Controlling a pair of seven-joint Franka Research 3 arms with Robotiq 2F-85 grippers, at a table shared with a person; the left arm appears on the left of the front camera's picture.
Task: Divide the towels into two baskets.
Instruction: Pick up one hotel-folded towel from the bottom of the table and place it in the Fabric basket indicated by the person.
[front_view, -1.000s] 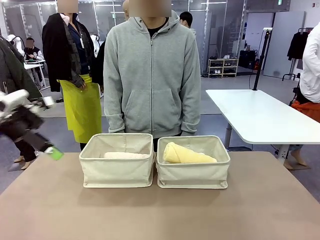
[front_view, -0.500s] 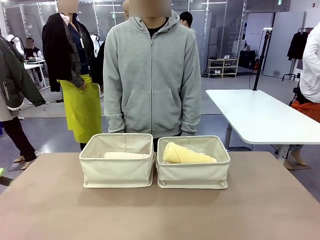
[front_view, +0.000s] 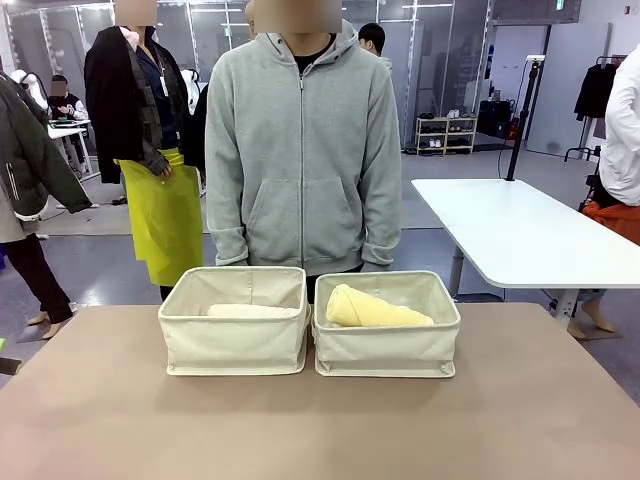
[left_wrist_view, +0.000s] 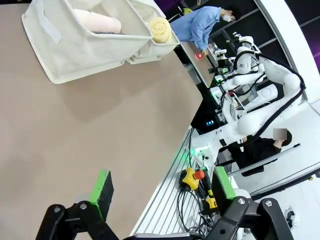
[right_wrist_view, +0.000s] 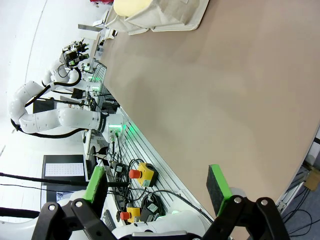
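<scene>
Two rectangular cream canvas baskets stand side by side, touching, at the far middle of the tan worktop (front_view: 320, 430): the left basket (front_view: 236, 345) holds one pale pink-cream terry towel roll (front_view: 252, 311), the right basket (front_view: 387, 350) one pale yellow terry towel roll (front_view: 375, 309), both lying crosswise. Both rolls lie well ahead of either gripper. Left gripper (left_wrist_view: 162, 192) and right gripper (right_wrist_view: 157, 189) hang at the near edge, jaws fully spread, holding nothing, about equally distant. Two towels counted; any beneath are hidden.
</scene>
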